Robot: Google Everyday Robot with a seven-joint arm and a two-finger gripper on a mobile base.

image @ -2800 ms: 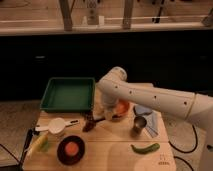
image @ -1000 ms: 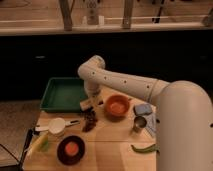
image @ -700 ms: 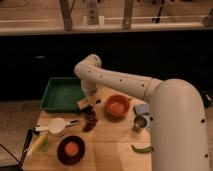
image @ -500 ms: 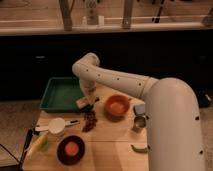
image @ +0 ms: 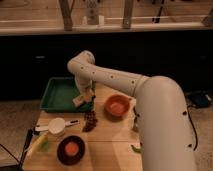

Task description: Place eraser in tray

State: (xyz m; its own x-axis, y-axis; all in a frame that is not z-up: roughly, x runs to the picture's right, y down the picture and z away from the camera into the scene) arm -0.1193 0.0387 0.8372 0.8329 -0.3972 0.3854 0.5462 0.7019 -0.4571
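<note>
The tool hangs over the tray's right rim, too blurred to read. The eraser below it is a pale smudge (contact unclear). The arm runs off the bottom edge, hiding the surface's right side.

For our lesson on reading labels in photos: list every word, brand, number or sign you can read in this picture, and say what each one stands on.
None can be read.
The green tray, the orange bowl and the dark plate carry no visible print.
The white arm shows no readable marking; its gripper sits over the tray's right edge, with the eraser at it.
</note>
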